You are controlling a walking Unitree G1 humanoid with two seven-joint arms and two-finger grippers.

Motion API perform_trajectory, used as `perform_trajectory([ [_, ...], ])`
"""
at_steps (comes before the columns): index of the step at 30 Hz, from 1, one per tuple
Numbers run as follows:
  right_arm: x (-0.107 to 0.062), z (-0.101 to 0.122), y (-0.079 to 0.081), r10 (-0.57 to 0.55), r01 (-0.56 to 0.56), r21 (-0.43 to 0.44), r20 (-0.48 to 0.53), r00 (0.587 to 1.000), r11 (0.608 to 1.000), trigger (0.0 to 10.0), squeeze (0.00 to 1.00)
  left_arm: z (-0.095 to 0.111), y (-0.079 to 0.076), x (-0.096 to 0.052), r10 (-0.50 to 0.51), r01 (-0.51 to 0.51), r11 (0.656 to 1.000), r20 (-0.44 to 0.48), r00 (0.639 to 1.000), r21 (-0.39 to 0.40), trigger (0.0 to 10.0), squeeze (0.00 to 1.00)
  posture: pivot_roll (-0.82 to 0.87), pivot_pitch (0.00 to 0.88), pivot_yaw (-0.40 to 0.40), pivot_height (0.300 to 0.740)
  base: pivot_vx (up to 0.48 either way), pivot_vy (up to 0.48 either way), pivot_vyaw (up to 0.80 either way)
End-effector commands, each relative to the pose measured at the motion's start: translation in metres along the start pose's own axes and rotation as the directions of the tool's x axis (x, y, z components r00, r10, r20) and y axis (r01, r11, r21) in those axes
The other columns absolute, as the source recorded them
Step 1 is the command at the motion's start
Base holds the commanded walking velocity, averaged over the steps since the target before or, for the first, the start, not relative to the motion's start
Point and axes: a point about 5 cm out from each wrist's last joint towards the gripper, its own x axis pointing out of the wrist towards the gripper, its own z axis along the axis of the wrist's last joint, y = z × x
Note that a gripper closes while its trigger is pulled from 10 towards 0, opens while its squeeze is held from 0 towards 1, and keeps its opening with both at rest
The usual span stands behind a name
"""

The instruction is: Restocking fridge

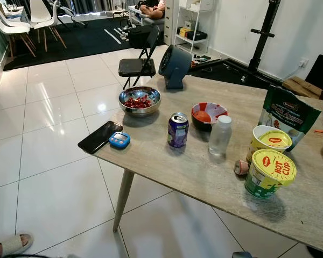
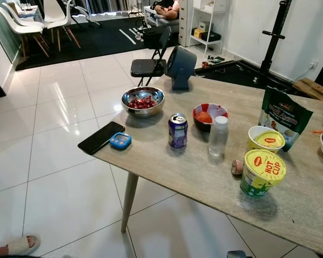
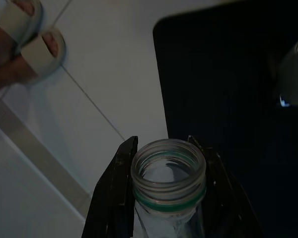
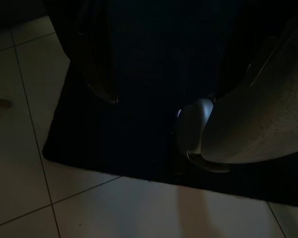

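My left gripper hangs low over the floor, shut on the neck of a clear uncapped bottle with a green ring. In the dark right wrist view my right gripper hangs idle above a dark mat, its fingers apart with nothing between them. On the wooden table ahead stand a purple can, a clear bottle with a white cap, a steel bowl of red fruit, a red and white bowl, two noodle cups and a green bag.
A black phone and a blue timer lie near the table's left corner. A grey fan stands at the far edge, with a folding chair behind it. A person's sandalled foot rests on the white tiles at lower left.
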Motion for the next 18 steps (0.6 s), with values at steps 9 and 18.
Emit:
perform_trajectory([
  [9, 0.0, -0.003, 0.006, 0.012, -0.012, 0.022, -0.007, 1.0, 1.0, 10.0, 0.0, 0.004, 0.012, -0.001, 0.026, -0.026, 1.0, 0.009, 1.0, 0.01, 10.0, 0.0, 0.0, 0.056, 0.03, 0.74, 0.0, 0.0, 0.0],
  [18, -0.001, -0.009, 0.002, 0.003, -0.002, 0.045, -0.02, 1.0, 0.999, 10.0, 0.0, 0.0, 0.002, 0.0, 0.01, -0.01, 1.0, 0.005, 1.0, 0.0, 10.0, 0.0, 0.01, 0.068, 0.015, 0.74, 0.0, 0.0, 0.0],
])
